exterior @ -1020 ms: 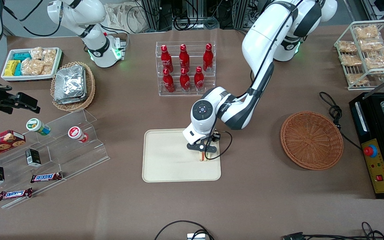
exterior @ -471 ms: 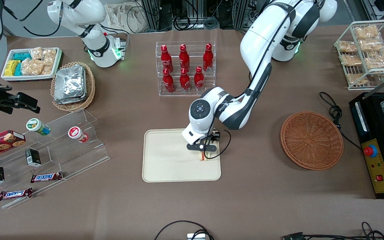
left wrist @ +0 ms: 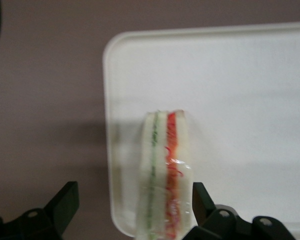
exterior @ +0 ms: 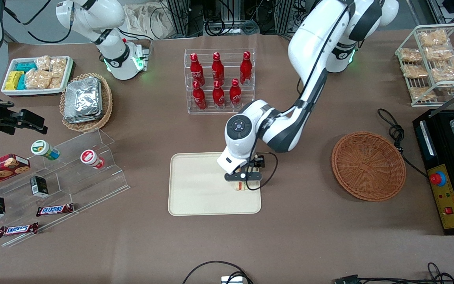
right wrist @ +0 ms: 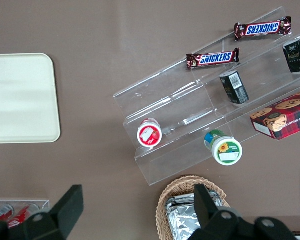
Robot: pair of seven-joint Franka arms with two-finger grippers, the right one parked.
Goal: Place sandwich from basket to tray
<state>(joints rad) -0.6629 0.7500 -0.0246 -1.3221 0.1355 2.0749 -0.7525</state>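
**Friend:** How was your arm bent?

**Me:** It came down from its base in a big bend, and the wrist pointed straight down over the tray (exterior: 195, 189). My claw (exterior: 244, 182) hung just above the tray, near the corner closest to the basket (exterior: 368, 165).

**Friend:** Was the claw holding something?

**Me:** No. Its fingers (left wrist: 65, 202) were spread wide apart. The sandwich (left wrist: 166, 175) stood on its edge below them, and there was a gap to the finger on the green side. I could not tell if the other finger touched it. The sandwich sat on the tray, close to the rim. I saw its green and red stripes.

**Friend:** And the basket?

**Me:** It sat on the brown surface (exterior: 309, 236), well apart from the tray, toward the working arm's end.

**Friend:** What else was around?

**Me:** A clear rack of red bottles (exterior: 218, 81) stood farther from the front camera than the tray. A black machine with a red button (exterior: 438, 178) sat past the basket. Clear steps (right wrist: 200, 125) with candy bars (right wrist: 212, 59) lay toward the parked arm's end.
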